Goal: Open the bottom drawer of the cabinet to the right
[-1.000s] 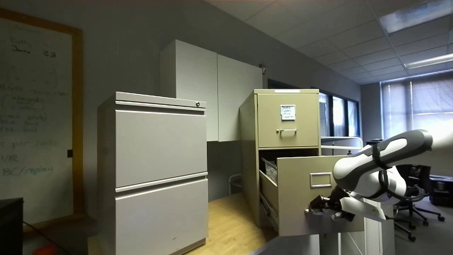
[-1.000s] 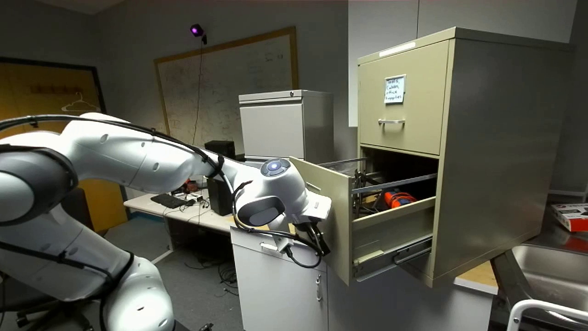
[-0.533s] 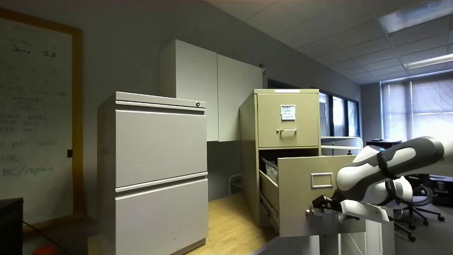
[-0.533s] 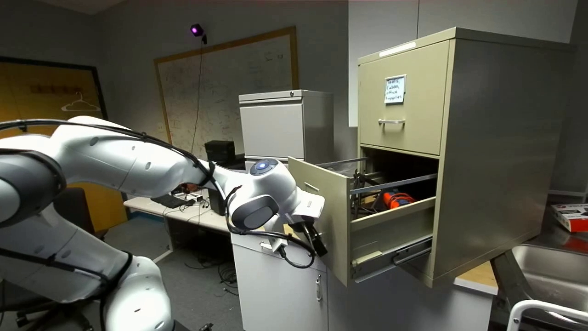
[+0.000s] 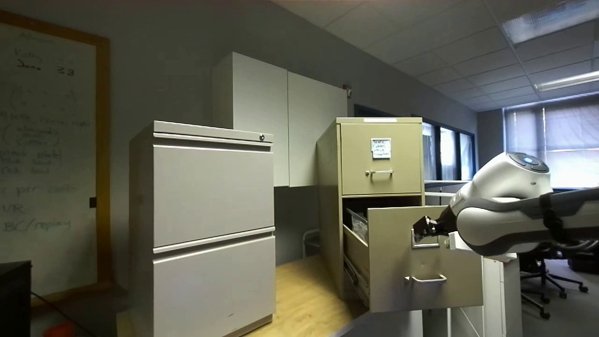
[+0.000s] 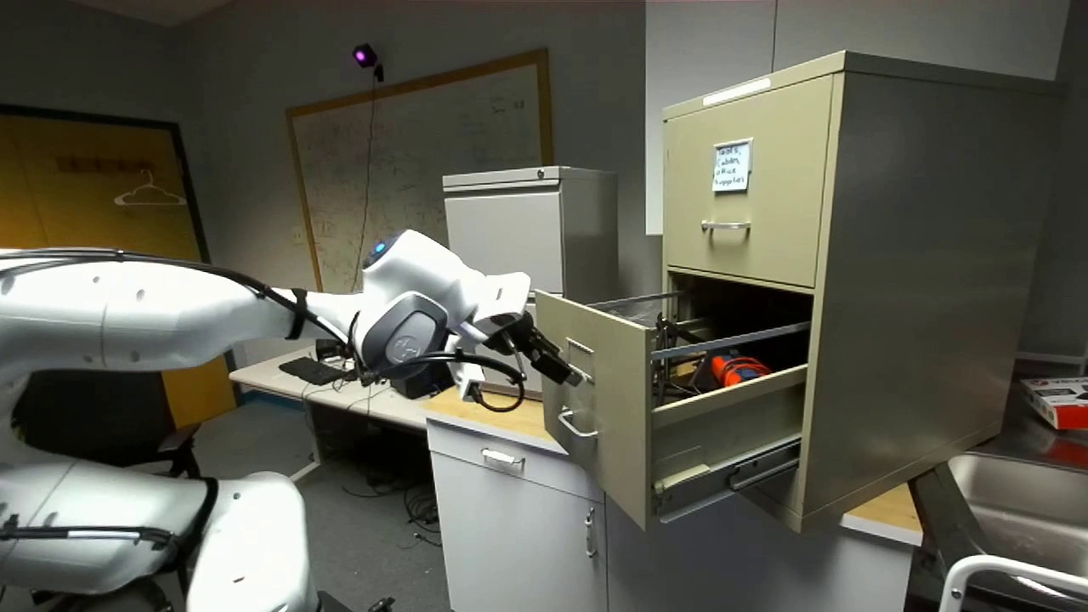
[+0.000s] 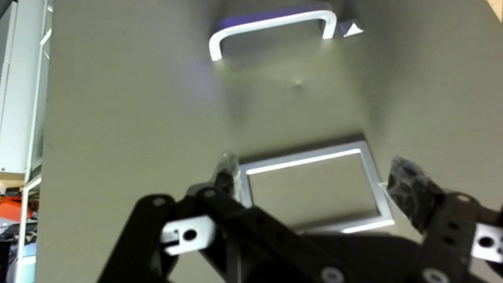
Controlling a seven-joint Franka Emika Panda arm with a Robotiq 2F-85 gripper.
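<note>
The tan metal cabinet [image 5: 329, 187] shows in both exterior views [image 6: 926, 280]. Its bottom drawer [image 5: 390, 262] is pulled well out, with its inside visible in an exterior view [image 6: 731, 416]. The drawer's plain front fills most of the wrist view [image 7: 149, 118]. The silvery handle [image 5: 430, 280] is uncovered and shows near the top of the wrist view [image 7: 271, 25]. My gripper [image 5: 419, 229] is open and empty, above the handle, at the label holder [image 7: 304, 156]. In the wrist view its fingertips [image 7: 314, 167] stand wide apart on either side of the label holder. I cannot tell if they touch the front.
A pale grey cabinet [image 5: 213, 196] stands beside the tan one. The drawer holds an orange item [image 6: 738, 370] and other tools. The top drawer [image 6: 748, 187], with a white paper label, is shut. A sink [image 6: 1020, 510] and a red-and-white box [image 6: 1058, 399] are at the side.
My gripper has moved up from the drawer handle to the label holder's height, and the handle is uncovered. The arm has risen. The drawer has stayed about equally far out.
</note>
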